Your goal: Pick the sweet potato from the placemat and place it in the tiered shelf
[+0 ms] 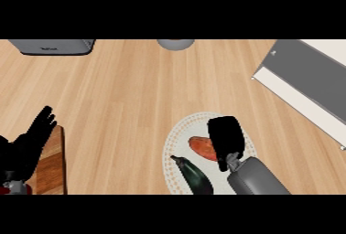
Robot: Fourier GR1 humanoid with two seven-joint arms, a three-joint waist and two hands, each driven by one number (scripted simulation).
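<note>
An orange-red sweet potato [201,147] lies on a round white placemat [181,132] at the lower middle of the head view. My right hand [226,137] hovers over the potato's right end and hides part of it; the fingers bend down toward the potato, mostly hidden behind the back of the hand. The grey tiered shelf [307,82] stands at the right, angled, with a white front edge. My left hand [30,139] rests at the left edge, fingers up and spread, holding nothing.
A dark green cucumber-like vegetable [192,176] lies on the placemat beside the potato. A wooden board [52,164] sits under the left hand. A grey appliance [52,46] and a grey round object [175,44] stand at the far edge.
</note>
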